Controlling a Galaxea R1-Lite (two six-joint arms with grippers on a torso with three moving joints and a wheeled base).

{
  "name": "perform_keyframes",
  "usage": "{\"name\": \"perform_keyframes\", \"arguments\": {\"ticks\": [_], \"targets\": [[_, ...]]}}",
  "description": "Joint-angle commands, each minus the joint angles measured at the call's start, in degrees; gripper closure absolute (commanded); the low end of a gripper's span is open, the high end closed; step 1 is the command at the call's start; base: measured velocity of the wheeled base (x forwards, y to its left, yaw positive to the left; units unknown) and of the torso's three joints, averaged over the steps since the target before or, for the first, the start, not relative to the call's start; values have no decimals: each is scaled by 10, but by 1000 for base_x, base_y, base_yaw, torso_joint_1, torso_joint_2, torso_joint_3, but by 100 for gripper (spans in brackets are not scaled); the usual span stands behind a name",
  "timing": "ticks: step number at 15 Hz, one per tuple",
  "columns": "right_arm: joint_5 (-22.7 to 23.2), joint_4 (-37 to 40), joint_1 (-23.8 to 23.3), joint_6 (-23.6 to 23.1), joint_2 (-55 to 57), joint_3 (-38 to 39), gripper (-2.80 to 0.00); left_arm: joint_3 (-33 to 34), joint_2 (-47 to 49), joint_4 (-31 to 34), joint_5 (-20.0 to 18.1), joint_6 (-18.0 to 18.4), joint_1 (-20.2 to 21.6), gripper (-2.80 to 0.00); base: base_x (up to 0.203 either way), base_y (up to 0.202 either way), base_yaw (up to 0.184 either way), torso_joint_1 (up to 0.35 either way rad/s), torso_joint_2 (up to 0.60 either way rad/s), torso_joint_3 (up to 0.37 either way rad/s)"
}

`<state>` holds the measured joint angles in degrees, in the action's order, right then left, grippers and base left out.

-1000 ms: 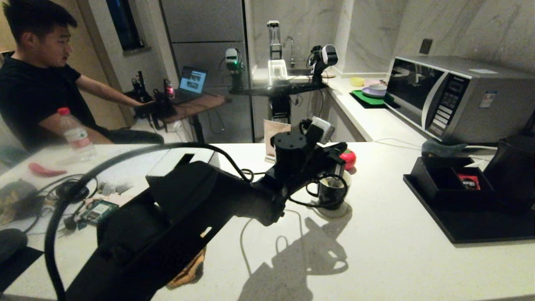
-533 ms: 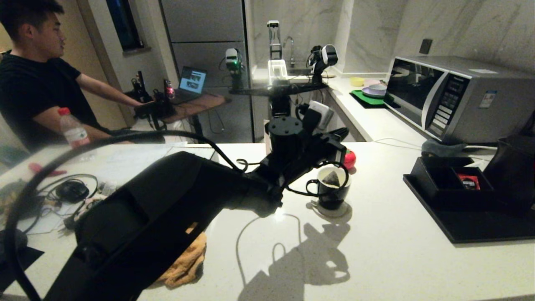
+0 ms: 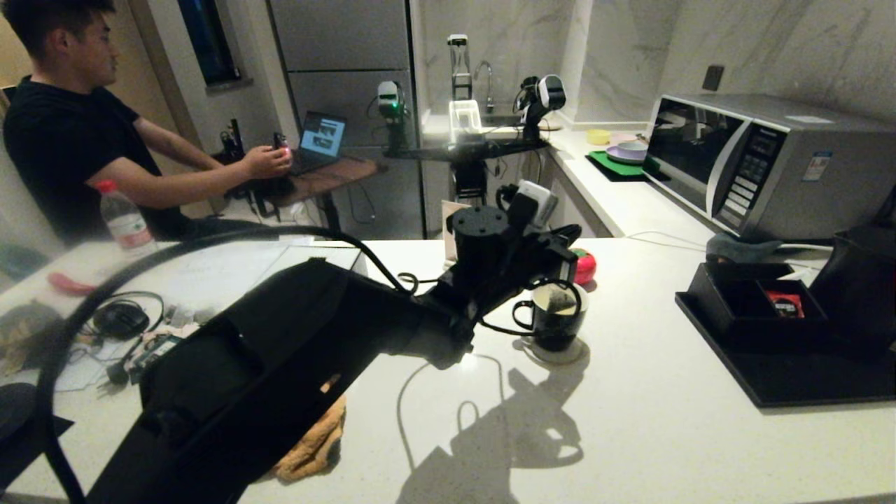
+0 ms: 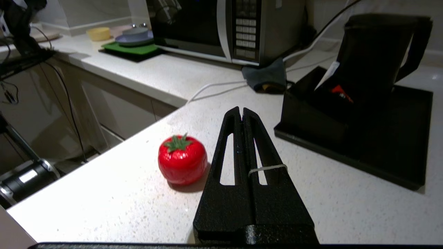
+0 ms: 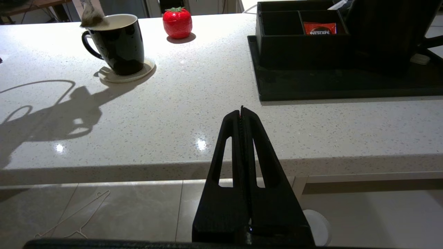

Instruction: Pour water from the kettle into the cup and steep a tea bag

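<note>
Jaws of the left gripper (image 4: 242, 112) are fully closed, pinching a thin white string (image 4: 267, 168). At frame centre, the tea bag (image 3: 558, 299) hangs above the cup (image 3: 554, 323), at its rim. Right gripper (image 5: 242, 110) jaws are closed, empty, above counter (image 5: 207, 103) height.

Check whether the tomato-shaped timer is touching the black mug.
Apart. The right wrist view shows the tomato-shaped timer standing clear of the black mug, with bare countertop between them.
</note>
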<state>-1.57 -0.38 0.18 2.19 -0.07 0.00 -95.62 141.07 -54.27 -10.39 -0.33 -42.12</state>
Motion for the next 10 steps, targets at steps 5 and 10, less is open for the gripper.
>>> {"name": "perform_keyframes", "arguments": {"ticks": [5, 10], "targets": [[0, -1, 0, 0, 1, 0, 0, -1, 46, -14, -1, 0, -2, 0, 0, 0, 0, 0, 0, 0], [0, 0, 0, 0, 1, 0, 0, -2, 54, -24, 0, -1, -1, 0, 0, 0, 0, 0, 0, 0]]}}
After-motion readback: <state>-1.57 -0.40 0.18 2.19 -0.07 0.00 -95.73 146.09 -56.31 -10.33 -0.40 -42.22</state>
